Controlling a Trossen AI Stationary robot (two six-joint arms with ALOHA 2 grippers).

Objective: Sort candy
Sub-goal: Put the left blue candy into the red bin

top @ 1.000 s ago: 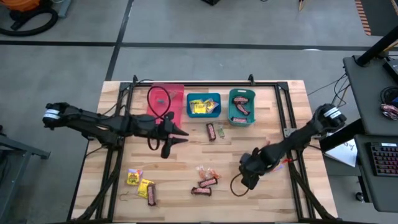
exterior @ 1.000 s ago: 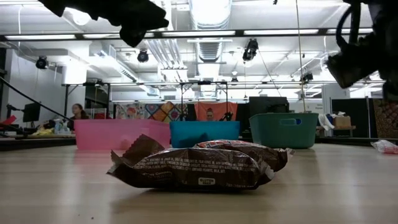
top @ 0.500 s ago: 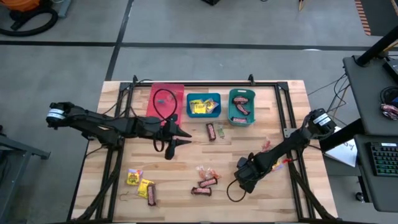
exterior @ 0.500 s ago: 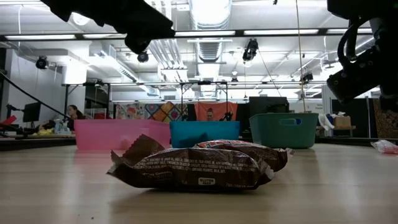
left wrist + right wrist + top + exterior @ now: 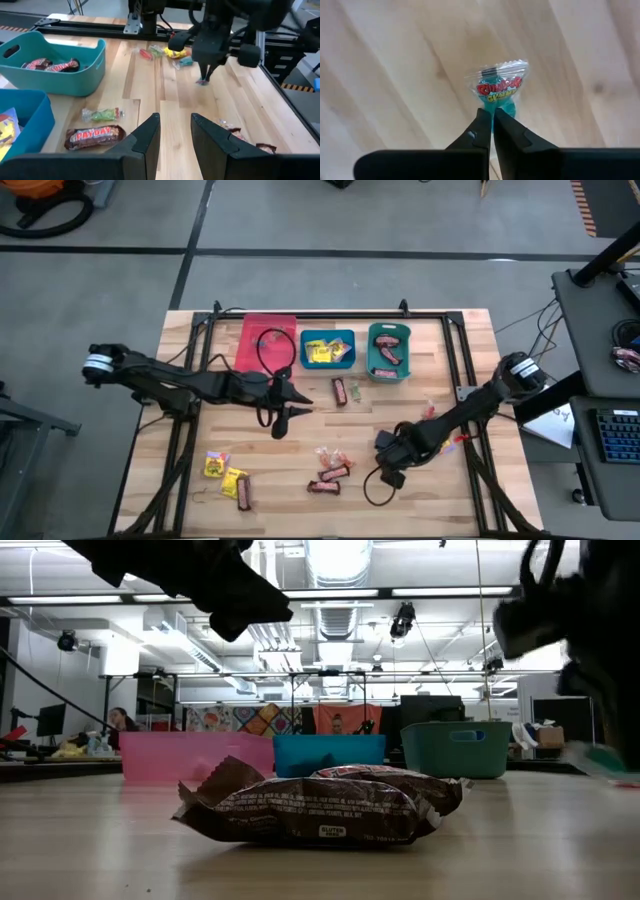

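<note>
My right gripper point(image 5: 392, 452) points steeply down over the table's near right part, shut on a small teal candy in a clear wrapper point(image 5: 496, 90); the left wrist view shows that gripper point(image 5: 205, 76) farther off. My left gripper point(image 5: 175, 131) hangs open above the table's middle point(image 5: 292, 413), touching nothing. Beyond it lie a brown-red bar point(image 5: 95, 137) and a green clear-wrapped piece point(image 5: 102, 115). More candy lies loose at the near middle point(image 5: 330, 465), near left point(image 5: 225, 475) and right point(image 5: 447, 442). My right gripper pinches the teal candy's near end point(image 5: 492, 111) between its two fingertips, coming from above and pointing steeply down. The rest of the wrapper sticks out past the fingertips. Whether the candy is clear of the wood cannot be told.
At the far side stand three bins in a row: pink point(image 5: 268, 340), blue point(image 5: 328, 350) with yellow packets, teal point(image 5: 389, 352) with brown-red bars. Two brown bars point(image 5: 320, 805) lie close before the low camera. Black rails point(image 5: 455, 370) edge the table.
My left gripper has gone toward the table's right edge and sunk a little. My right gripper has rolled about its wrist and shifted slightly toward the table's left.
</note>
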